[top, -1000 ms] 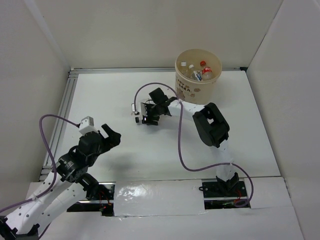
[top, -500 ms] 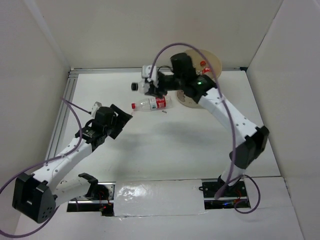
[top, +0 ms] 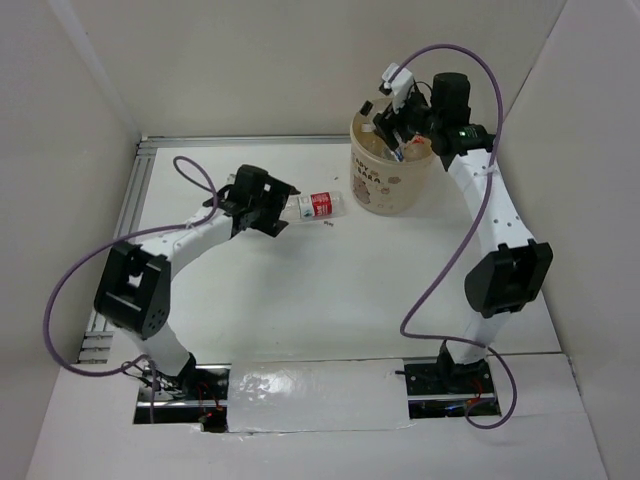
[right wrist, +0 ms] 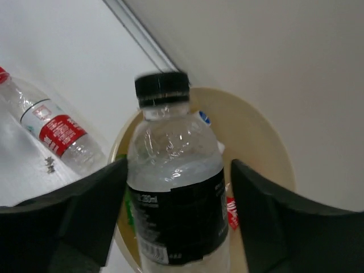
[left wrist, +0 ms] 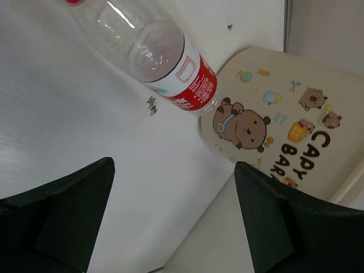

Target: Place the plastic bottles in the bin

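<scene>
1. Left gripper (left wrist: 173, 170): wide open and empty, at 9 o'clock of the red-label bottle (top: 318, 205). No grab yet.
2. That bottle lies flat on the table (top: 300, 290), just beside the bin (top: 390, 185) at its 8 o'clock. It's left to do.
3. Bin: some bottles inside, count unclear.
4. Right gripper (right wrist: 177, 170): over the bin, black-label bottle (right wrist: 173, 222) upright between its fingers. Can't tell if it's clamped or let go.

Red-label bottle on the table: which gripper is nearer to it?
Left. The left gripper sits at the bottle's cap end; the right gripper is farther off, above the bin.
</scene>
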